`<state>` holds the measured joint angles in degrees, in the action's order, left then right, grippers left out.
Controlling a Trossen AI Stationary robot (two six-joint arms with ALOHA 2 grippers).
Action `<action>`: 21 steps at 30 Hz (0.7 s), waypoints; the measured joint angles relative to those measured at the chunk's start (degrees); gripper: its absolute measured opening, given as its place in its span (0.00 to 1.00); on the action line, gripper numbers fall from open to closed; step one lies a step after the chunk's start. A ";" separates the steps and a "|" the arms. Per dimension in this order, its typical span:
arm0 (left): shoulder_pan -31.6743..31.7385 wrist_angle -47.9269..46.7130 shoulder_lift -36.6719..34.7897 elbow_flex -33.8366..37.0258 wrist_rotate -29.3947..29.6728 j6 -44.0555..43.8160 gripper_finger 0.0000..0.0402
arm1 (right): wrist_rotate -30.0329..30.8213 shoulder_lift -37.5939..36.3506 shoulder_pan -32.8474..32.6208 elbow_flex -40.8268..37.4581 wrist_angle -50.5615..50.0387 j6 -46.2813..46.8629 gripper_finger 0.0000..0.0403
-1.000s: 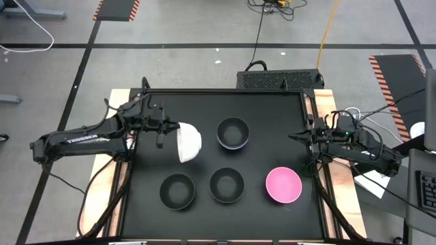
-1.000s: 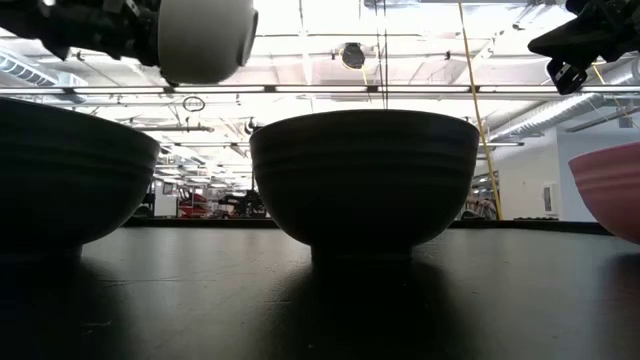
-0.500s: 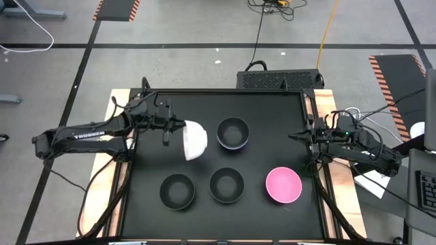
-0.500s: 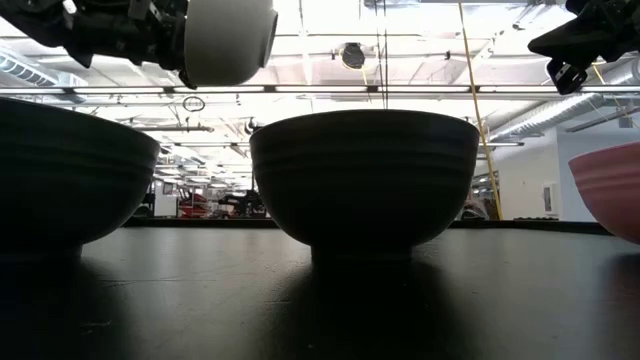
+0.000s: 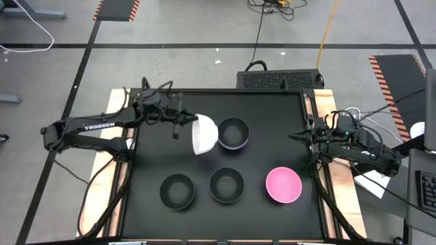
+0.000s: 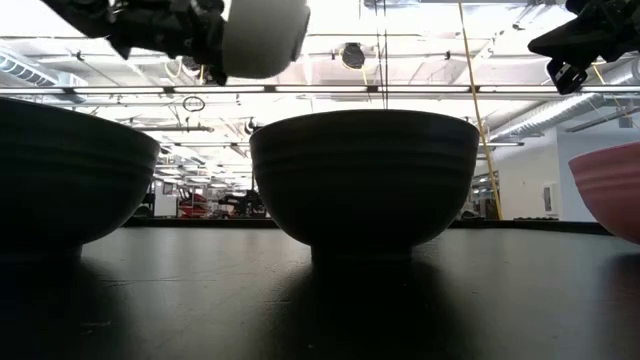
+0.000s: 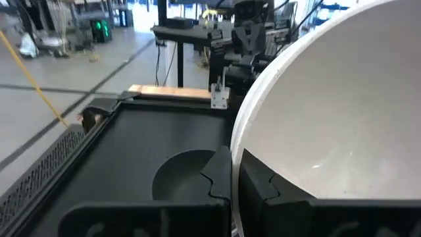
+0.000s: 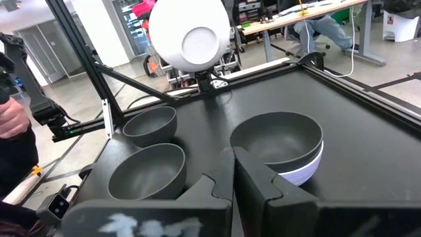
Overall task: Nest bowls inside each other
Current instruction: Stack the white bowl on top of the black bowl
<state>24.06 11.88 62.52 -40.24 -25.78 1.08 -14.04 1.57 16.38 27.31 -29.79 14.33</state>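
Observation:
My left gripper is shut on a white bowl, held on its side in the air just left of a black bowl nested in a lavender bowl at the far middle. The white bowl's base faces the table's right. Two more black bowls and a pink bowl stand upright on their bases along the near side. My right gripper waits shut at the table's right edge, holding nothing. My left gripper pinches the white bowl's rim, with one finger inside the bowl and the other outside. The fingers come about level from the table's left. The bowl is lifted clear of the table, tipped on its side with its opening toward the gripper.
The table has a black mat with wooden borders at the left and right. A dark box sits beyond the far edge. There is bare mat between the far stack and the near row. A person's hand shows in the room beyond the table's near side.
My left gripper has carried the white bowl toward the table's right edge and a little up, close to the black-in-lavender stack. The bowl has stayed on its side in the hold.

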 joint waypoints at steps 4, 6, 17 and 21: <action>0.02 -2.48 5.74 -5.24 -0.22 1.11 0.01 | 0.00 0.00 0.00 0.00 0.01 -0.02 0.00; 0.13 -3.72 8.94 -7.68 -0.28 1.78 0.01 | 0.00 0.02 0.02 0.00 -0.02 -0.02 0.00; 4.13 -15.51 22.72 -22.53 -2.31 2.81 0.01 | 0.00 0.00 0.00 0.00 -0.03 -0.02 0.00; 5.00 -23.20 27.03 -30.26 -2.80 4.56 0.01 | 0.00 0.00 0.00 0.00 -0.04 -0.02 0.00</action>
<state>29.06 -11.32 89.55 -70.50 -28.57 5.64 -14.04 1.56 16.38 27.31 -29.82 14.31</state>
